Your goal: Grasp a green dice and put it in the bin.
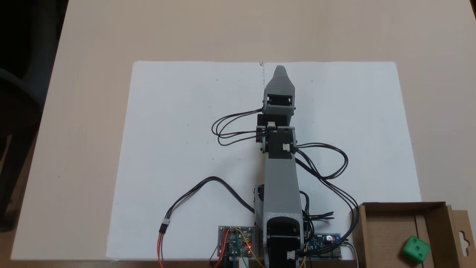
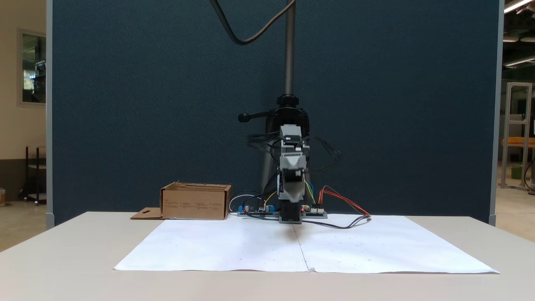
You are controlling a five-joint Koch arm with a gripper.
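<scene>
Behind your counter (image 2: 62, 251) stands a dark blue partition panel (image 2: 146, 104) with grey edge posts. To its left you see a cream wall (image 2: 12, 125) with a framed window (image 2: 32, 69); to its right, ceiling strip lights (image 2: 516, 5) and a grey metal frame (image 2: 518, 133).

No legible text on anything

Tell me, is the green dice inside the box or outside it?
Inside. In a fixed view the green dice lies on the floor of the box, between its walls.
</scene>
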